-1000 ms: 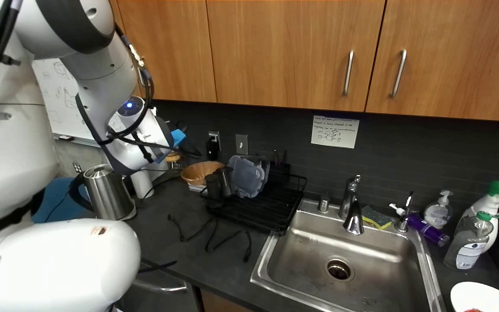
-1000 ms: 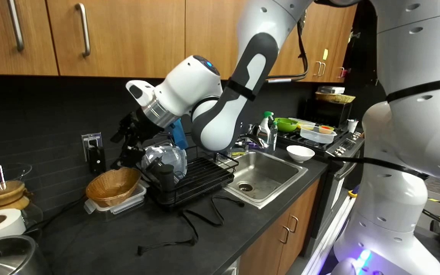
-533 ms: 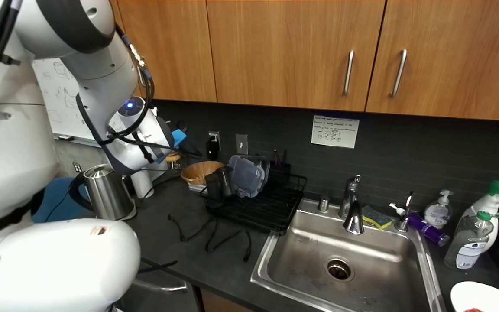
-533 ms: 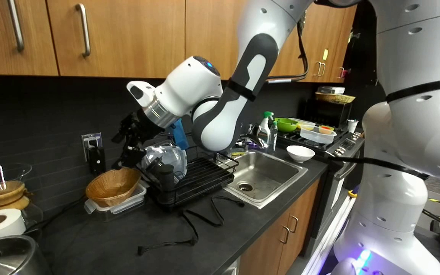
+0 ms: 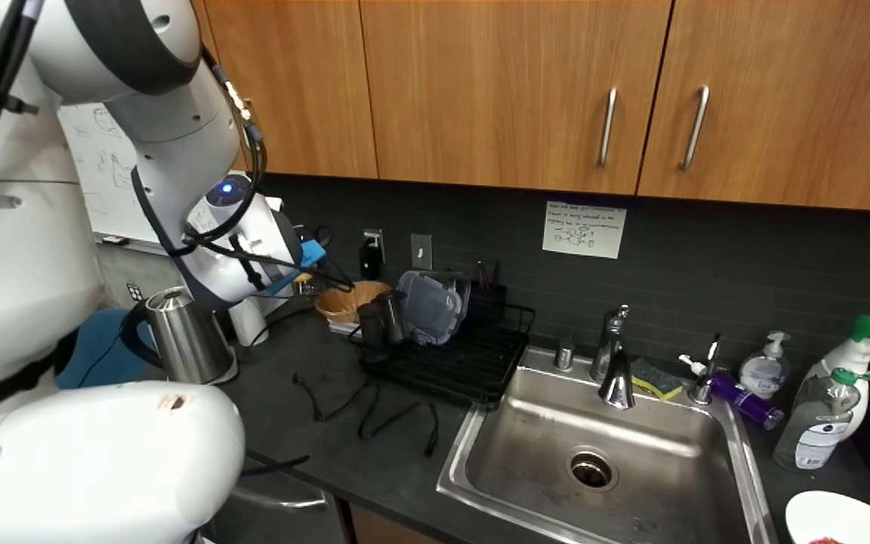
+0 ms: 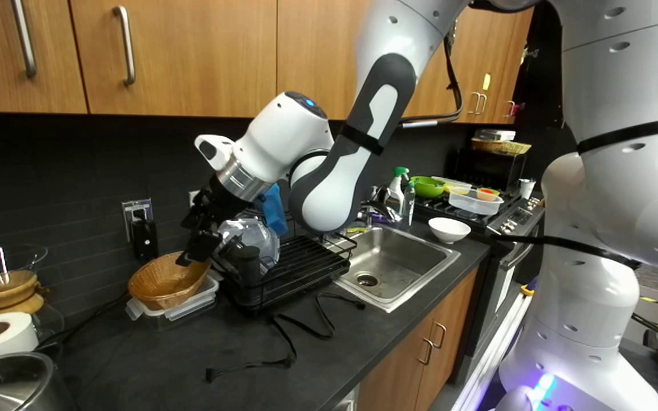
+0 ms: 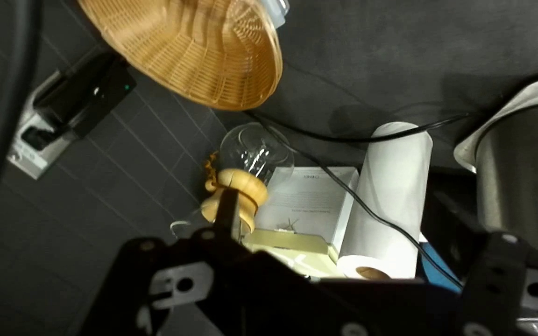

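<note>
My gripper is open and empty; in the wrist view its two dark fingers stand wide apart. In an exterior view it hangs tilted down, its lower finger overlapping the far rim of the wicker basket; I cannot tell whether they touch. The basket also shows in the wrist view, top left, and looks empty. It sits tilted on a clear plastic container. Beyond the fingers are a glass coffee maker with a wooden collar, a white box and a paper roll. The arm hides the gripper in an exterior view.
A black dish rack holds dark cups and a clear container. The sink lies beyond it. A steel kettle stands on the counter, and a black cord lies there. A power outlet is behind the basket.
Over the last half second my gripper has moved down and slightly toward the dish rack, its lower finger now lower against the basket rim. The objects have not moved.
</note>
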Robot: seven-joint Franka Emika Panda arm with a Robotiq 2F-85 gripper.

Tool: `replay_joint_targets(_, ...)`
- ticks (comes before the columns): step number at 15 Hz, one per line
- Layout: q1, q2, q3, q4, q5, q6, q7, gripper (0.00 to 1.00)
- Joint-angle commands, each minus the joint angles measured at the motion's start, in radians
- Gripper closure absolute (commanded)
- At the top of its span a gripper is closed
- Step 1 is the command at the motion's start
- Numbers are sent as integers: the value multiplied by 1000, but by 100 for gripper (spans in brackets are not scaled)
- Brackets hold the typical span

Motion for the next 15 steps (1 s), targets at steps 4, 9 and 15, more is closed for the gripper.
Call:
replay_joint_targets(4,158,-83,-124,-127,224,-141,154,0)
replay_joint_targets(9,419,-126,-370,-199,307,-245,350,0)
replay_joint_targets(15,562,-149,-478,-252,315,-264,590,0)
